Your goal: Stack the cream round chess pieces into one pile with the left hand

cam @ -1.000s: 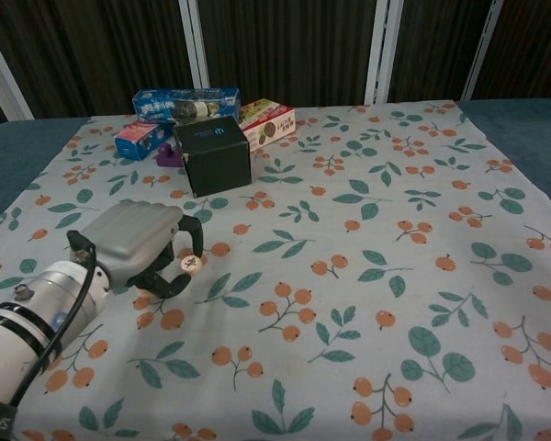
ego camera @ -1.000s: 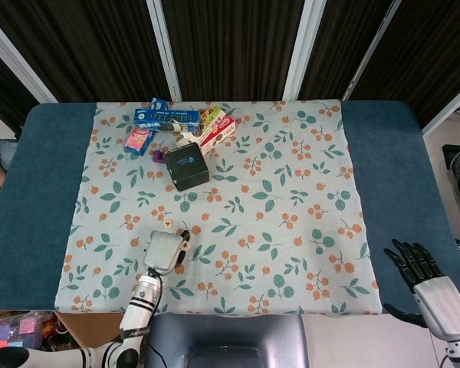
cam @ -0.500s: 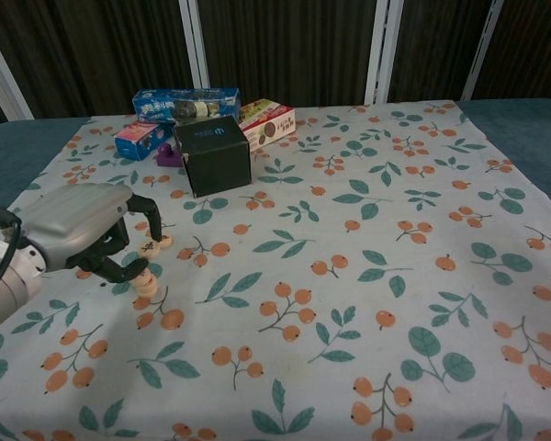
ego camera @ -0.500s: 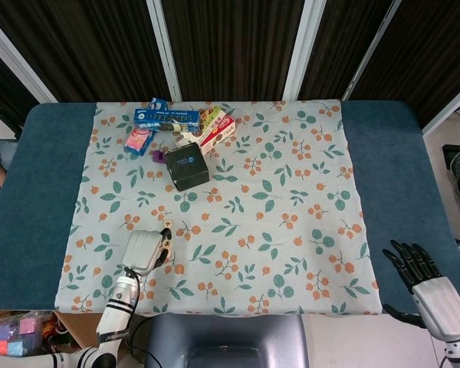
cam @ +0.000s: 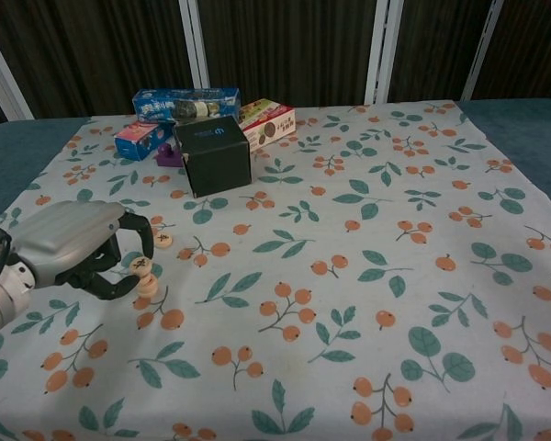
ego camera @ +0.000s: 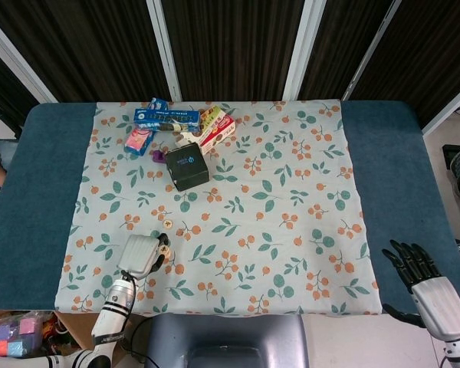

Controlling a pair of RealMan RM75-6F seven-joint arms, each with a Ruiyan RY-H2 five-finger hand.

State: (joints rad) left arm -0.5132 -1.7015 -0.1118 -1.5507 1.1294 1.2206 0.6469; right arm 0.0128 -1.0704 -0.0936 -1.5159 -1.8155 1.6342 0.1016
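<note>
My left hand (cam: 69,246) lies low over the cloth at the front left and also shows in the head view (ego camera: 138,255). It pinches a cream round chess piece (cam: 140,266) between thumb and a fingertip. That piece hangs just over a small stack of cream pieces (cam: 147,284) on the cloth; whether they touch I cannot tell. Another cream piece (cam: 164,240) lies alone a little farther back, also seen in the head view (ego camera: 167,224). My right hand (ego camera: 423,277) hangs off the table's front right corner, fingers spread and holding nothing.
A black box (cam: 212,154) stands at the back left of the floral cloth (cam: 367,276). Behind it lie a blue packet (cam: 185,103), a red-and-white carton (cam: 266,122), a small blue-pink box (cam: 140,140) and a purple item (cam: 170,156).
My left hand has carried the cream piece leftward and toward me, bringing it over the small stack on the cloth. The right hand has barely moved.
</note>
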